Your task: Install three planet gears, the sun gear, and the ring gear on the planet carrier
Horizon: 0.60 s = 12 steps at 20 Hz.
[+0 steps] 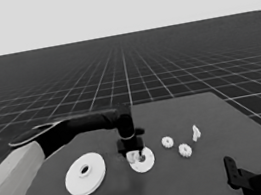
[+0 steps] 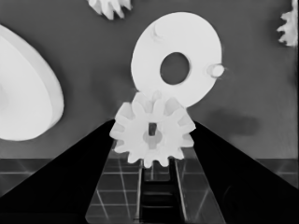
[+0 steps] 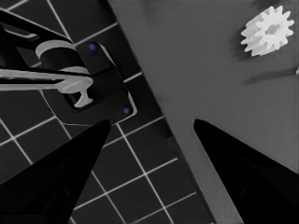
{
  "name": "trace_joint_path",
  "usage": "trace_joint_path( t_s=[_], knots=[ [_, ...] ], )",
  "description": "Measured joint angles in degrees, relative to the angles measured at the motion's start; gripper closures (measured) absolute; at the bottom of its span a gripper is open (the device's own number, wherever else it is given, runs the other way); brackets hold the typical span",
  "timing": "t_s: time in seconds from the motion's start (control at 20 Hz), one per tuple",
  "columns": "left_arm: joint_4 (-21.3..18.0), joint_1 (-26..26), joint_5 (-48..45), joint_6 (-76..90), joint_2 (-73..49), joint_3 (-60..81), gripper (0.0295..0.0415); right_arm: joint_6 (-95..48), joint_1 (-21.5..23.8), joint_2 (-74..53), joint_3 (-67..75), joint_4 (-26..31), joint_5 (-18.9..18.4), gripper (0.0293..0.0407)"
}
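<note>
1. Reaching in from the left, the left arm is holding the left tool [image 1: 135,150] directly over the smaller round part [image 1: 142,160], near the middle of the worktop [image 1: 196,182].
2. The left tool is gripping a planet gear [image 2: 153,132] between its two black fingers [image 2: 79,172]; in the left wrist view the gear is sitting at the near rim of the smaller round part [image 2: 177,65].
3. The smaller round part is lying flat, showing its wide centre hole and small pegs on its face; whether the held gear is touching it cannot be told.
4. The larger round part [image 1: 85,174] is lying flat just to the left of the smaller one, apart from it.
5. Two more gears are lying to the right: one gear [image 1: 167,142] just beside the smaller round part and a second gear [image 1: 185,150] a little farther right and nearer.
6. A thin white piece [image 1: 195,132] is standing beyond the second gear.
7. The right arm is waiting at the lower right corner, with the right tool [image 3: 149,135] standing open and holding nothing over the worktop's corner and the floor grid; a gear [image 3: 268,31] is lying well in from that corner.
</note>
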Motion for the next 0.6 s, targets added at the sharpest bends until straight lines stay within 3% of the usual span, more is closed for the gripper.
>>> trace_joint_path(
  t_s=[0.3, 0.4, 0.6],
  knots=[
    [0.1, 0.1, 0.2, -1.1, 1.6, -0.6, 0.0398, 0.0, 0.0, 0.0, 0.0, 0.0, 0.0, 0.0315],
    [6.6, 6.6, -0.5, 1.2, 2.2, -3.7, 0.0398, 0.0, 0.0, 0.0, 0.0, 0.0, 0.0, 0.0315],
    [9.4, 9.5, -1.4, 2.7, 2.7, -5.9, 0.0399, 0.0, 0.0, 0.0, 0.0, 0.0, 0.0, 0.0315]
  ],
)
